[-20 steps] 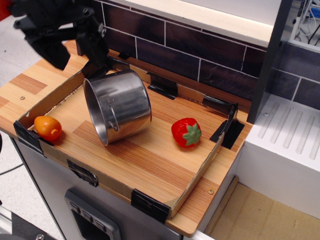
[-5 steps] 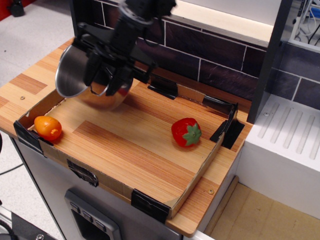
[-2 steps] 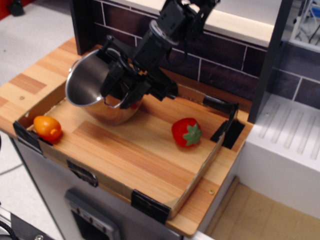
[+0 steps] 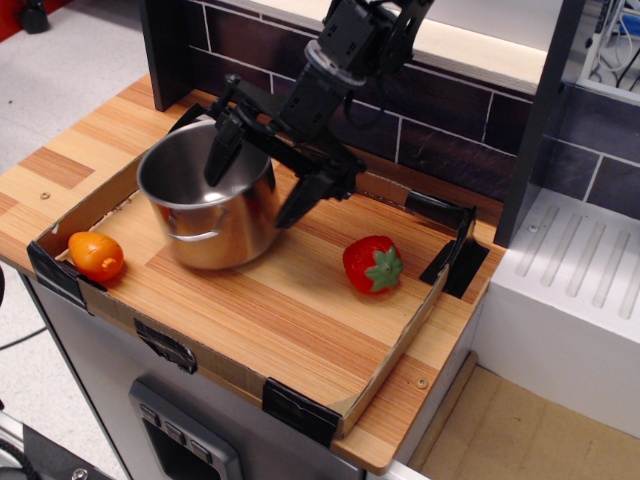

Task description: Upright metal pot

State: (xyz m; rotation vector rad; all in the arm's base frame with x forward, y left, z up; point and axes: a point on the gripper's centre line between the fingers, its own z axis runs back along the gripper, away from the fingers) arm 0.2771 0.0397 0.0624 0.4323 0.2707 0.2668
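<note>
The metal pot [image 4: 218,226] stands upright on its base at the left of the wooden tray [image 4: 300,310], open mouth up, one loop handle facing the front. My gripper [image 4: 255,192] is open over the pot's far right side. One finger [image 4: 222,150] hangs over the pot's mouth and the other finger [image 4: 303,196] is outside its right wall. Neither finger visibly clamps the rim.
An orange toy fruit [image 4: 96,255] lies in the tray's front left corner, close to the pot. A toy strawberry [image 4: 372,265] lies right of centre. A low cardboard rim [image 4: 392,350] edges the tray. A dark tiled wall [image 4: 440,120] is behind and a white drainer [image 4: 580,280] is at the right.
The pot was held tilted above the tray's back left; now it stands upright on the tray. The gripper's fingers have spread open.
</note>
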